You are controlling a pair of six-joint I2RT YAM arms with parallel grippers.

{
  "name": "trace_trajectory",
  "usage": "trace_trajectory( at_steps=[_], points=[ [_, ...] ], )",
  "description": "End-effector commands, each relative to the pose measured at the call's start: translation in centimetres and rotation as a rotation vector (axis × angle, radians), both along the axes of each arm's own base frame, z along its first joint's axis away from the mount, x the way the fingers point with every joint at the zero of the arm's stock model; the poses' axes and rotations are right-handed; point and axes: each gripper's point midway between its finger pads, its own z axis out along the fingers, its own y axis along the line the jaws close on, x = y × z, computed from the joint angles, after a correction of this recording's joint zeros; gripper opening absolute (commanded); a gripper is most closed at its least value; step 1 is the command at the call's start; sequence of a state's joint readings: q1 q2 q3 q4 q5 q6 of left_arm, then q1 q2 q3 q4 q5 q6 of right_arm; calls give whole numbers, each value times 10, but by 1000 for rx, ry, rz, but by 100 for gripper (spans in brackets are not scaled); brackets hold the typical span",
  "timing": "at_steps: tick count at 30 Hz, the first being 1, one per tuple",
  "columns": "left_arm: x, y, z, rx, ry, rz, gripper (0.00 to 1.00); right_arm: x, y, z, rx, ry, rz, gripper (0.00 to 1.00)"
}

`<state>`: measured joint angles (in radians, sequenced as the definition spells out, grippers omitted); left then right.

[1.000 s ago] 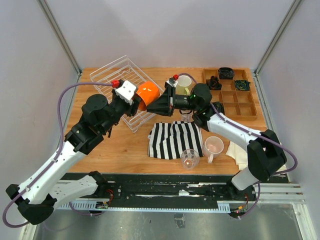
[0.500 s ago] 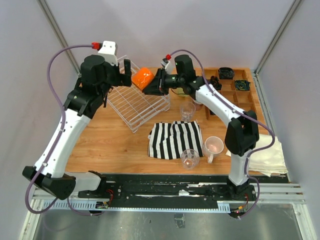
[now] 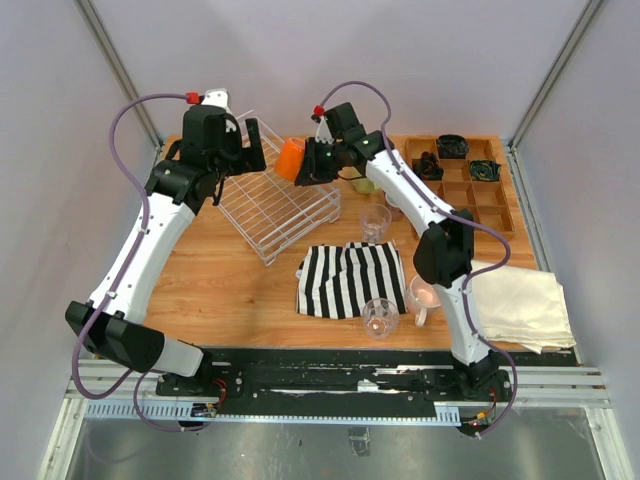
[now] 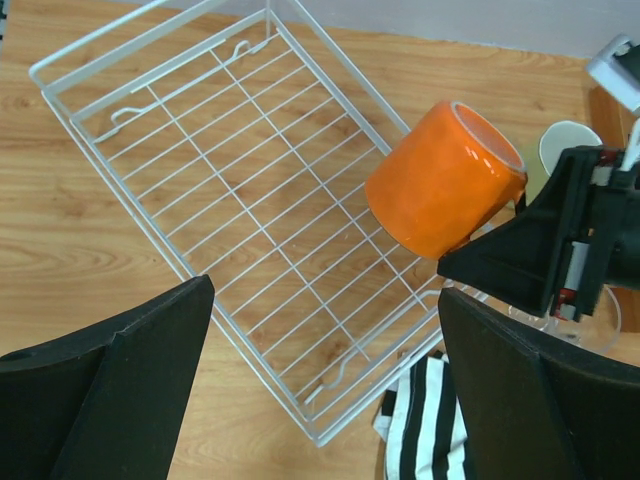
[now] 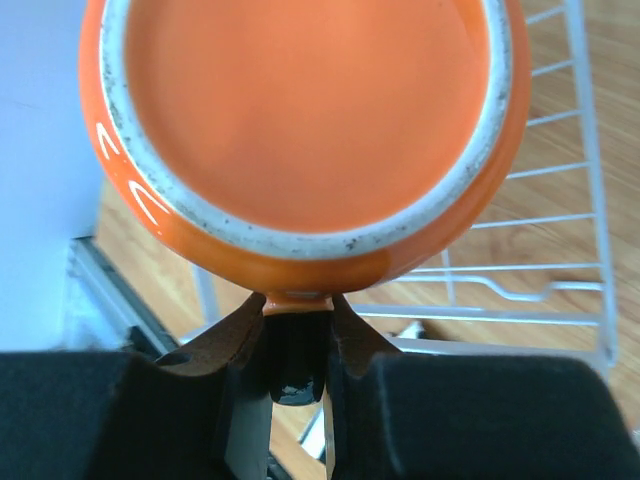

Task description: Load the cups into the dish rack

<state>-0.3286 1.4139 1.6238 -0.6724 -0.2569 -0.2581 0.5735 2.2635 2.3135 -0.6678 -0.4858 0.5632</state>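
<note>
The right gripper [image 5: 298, 350] pinches the mug [image 4: 445, 180] by its handle, at 1 o'clock over the rack [image 4: 250, 230] in the top view. The left gripper [image 4: 325, 390] gapes wide, empty.

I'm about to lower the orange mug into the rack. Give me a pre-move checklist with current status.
1. Right gripper pinching the orange mug by its handle: ok.
2. Left gripper open and holding nothing: ok.
3. Left gripper apart from the mug: ok.
4. Dish rack floor free of cups: ok.
5. Mug upright: not ok, it is tilted on its side.
6. Mug fully over the rack's interior: cannot tell, it hangs by the rim.
</note>
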Motion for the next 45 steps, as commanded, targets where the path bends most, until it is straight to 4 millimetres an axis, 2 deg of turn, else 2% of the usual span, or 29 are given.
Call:
trace_trajectory(
  at_steps=[1,9,17,21,28,36,37,39,40,45],
  points=[
    [0,2,0,-39,-2,22,100,2,2,-6,-158,-169,47,1],
    [-2,0,-13,-48,17,11,100,9,13,-36,-305,-296,94,0],
    [-8,4,-19,-37,16,17,100,26,16,-53,-385,-404,70,1],
    [-10,5,-21,-35,19,18,100,34,16,-69,-406,-391,47,0],
    [-14,9,-24,-30,19,31,100,34,27,-99,-393,-347,82,0],
    [-13,12,-32,-22,35,40,100,36,30,-115,-402,-346,100,1],
    [-13,12,-33,-21,37,40,100,36,30,-117,-406,-345,101,5],
    [-11,11,-36,-22,43,38,100,35,28,-117,-414,-346,109,28],
    [-11,11,-38,-23,46,38,100,33,28,-117,-415,-345,114,34],
    [-7,8,-48,-22,70,30,100,27,28,-104,-394,-359,134,57]
  ],
)
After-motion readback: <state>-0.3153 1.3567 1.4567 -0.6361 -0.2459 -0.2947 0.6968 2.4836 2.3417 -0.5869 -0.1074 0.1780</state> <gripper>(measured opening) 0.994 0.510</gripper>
